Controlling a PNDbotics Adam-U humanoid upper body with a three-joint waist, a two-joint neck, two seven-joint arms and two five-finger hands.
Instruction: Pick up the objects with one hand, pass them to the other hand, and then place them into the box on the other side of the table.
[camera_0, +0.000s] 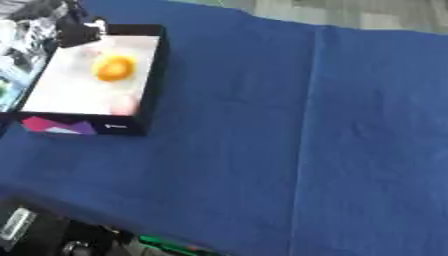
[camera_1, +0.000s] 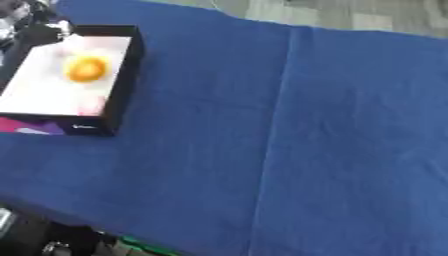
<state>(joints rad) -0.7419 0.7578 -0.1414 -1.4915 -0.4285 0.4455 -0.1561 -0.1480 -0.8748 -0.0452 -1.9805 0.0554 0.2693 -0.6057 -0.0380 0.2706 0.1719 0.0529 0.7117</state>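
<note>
A black box (camera_0: 150, 85) with a white inside stands on the blue cloth at the upper left. In it lies a round orange-yellow object (camera_0: 115, 68), with a pale pink blur (camera_0: 125, 104) nearer the front wall and another faint one (camera_0: 87, 50) at the back. A black and silver shape at the box's far left corner looks like my left hand (camera_0: 72, 26); it is blurred and partly cut off by the view's edge. My right hand shows in neither view.
The blue cloth (camera_0: 289, 140) covers the table, with a fold line running down right of the middle. Dark equipment (camera_0: 44, 232) and a green part (camera_0: 166, 245) sit below the table's near edge at the lower left. Grey floor shows beyond the far edge.
</note>
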